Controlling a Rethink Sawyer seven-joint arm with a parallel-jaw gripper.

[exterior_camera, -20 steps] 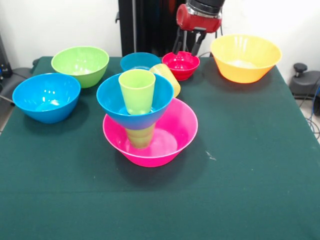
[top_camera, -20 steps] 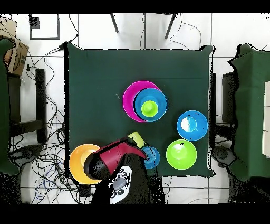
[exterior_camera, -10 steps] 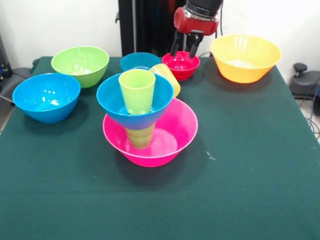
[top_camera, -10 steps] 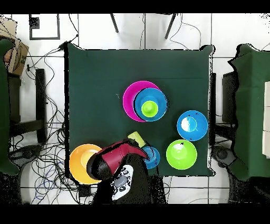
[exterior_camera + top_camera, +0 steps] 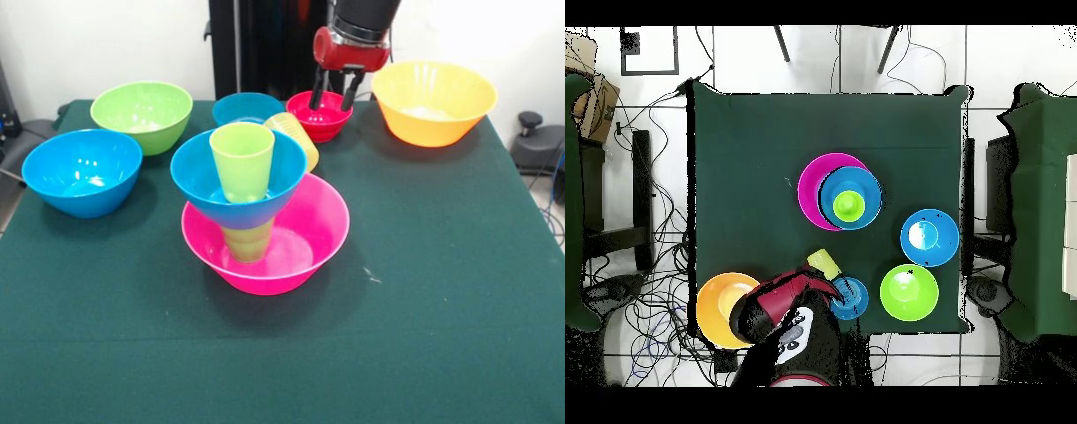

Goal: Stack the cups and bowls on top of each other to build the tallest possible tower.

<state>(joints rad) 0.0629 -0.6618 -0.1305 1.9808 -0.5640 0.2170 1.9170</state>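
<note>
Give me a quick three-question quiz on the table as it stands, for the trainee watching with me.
1. True or false: the gripper hangs over the small red bowl.
2. What sits at the very top of the tower?
A. a green cup
B. the orange bowl
C. a small blue bowl
3. Fill in: the tower's base is the wide ____ bowl.

Key:
1. True; its fingers look spread and hold nothing.
2. A; the green cup stands upright in the blue bowl.
3. Pink; the pink bowl holds a lower cup.
</note>
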